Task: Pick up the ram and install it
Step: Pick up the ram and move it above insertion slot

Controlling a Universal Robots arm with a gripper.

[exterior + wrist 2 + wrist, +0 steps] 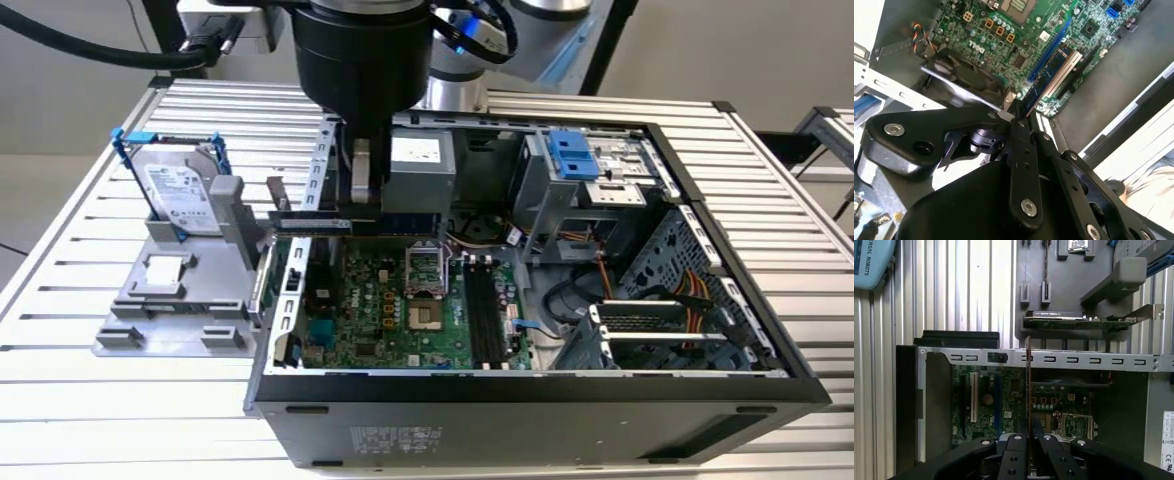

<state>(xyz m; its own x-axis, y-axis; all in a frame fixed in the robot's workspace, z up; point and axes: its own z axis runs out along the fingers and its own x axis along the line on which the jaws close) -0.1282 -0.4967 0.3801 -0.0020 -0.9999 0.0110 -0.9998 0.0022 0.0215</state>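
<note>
Ram [1027, 390] in the end effector [1028, 439]
</note>
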